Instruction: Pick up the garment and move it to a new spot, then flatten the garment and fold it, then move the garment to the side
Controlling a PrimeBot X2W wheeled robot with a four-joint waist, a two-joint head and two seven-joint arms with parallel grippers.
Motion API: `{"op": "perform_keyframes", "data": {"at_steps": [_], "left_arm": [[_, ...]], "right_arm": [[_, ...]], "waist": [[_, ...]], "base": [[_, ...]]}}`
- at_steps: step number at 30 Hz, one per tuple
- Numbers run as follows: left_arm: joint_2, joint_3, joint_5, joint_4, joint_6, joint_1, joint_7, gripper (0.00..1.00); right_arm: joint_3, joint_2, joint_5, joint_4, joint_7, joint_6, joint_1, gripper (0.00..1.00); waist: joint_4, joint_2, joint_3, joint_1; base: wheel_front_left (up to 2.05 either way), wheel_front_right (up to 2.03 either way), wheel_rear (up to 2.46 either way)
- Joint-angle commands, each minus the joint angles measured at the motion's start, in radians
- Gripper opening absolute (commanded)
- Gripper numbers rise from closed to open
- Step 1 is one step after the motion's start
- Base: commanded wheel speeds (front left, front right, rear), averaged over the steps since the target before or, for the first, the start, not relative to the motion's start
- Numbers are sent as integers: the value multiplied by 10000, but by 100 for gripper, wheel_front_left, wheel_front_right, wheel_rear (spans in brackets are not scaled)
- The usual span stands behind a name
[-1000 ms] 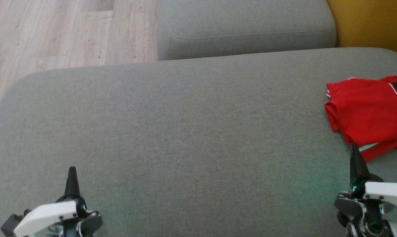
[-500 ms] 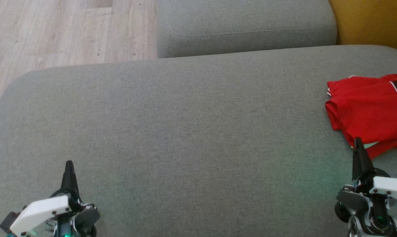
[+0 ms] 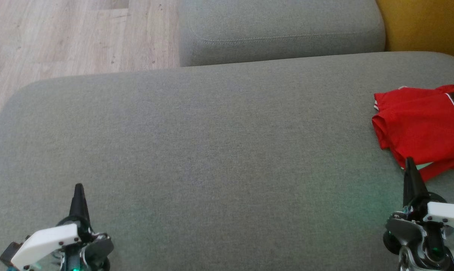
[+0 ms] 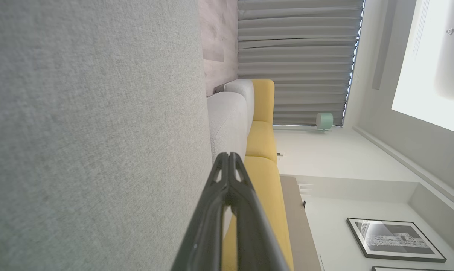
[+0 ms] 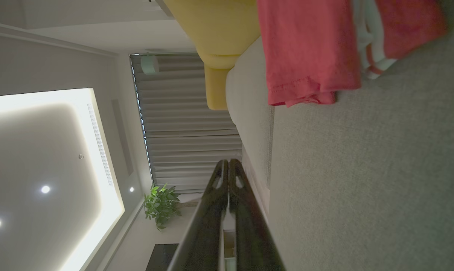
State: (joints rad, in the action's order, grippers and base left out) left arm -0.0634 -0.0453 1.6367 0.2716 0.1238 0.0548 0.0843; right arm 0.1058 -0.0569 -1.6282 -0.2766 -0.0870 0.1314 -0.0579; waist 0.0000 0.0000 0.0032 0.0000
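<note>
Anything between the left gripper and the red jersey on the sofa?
Nothing: head view shows bare grey fabric sofa cushion between left gripper and red jersey.

The left gripper point(image 3: 78, 188), lower left, has tapered black fingers point(image 3: 79, 205), a white screwed cover and green lights; the right gripper point(image 3: 410, 162), lower right, looks alike.

both arms low, left gripper point(image 3: 78, 192) and right gripper point(image 3: 410, 165) closed.

Head camera looks down on the sofa point(image 3: 227, 131); wrist cameras skim it sideways.
</note>
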Motion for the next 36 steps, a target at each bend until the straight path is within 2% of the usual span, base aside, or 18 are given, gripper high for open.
{"op": "perform_keyframes", "data": {"at_steps": [1, 36], "left_arm": [[-82, -390, -36, -278, 69, 507, 53, 0], [-5, -499, -127, -273, 69, 516, 140, 0]], "right_arm": [[-175, -119, -16, 333, -58, -7, -477, 0], [-78, -51, 65, 327, -136, -7, -486, 0]], "waist": [[0, 0, -1, 0], [0, 0, -1, 0]], "base": [[0, 0, 0], [0, 0, 0]]}}
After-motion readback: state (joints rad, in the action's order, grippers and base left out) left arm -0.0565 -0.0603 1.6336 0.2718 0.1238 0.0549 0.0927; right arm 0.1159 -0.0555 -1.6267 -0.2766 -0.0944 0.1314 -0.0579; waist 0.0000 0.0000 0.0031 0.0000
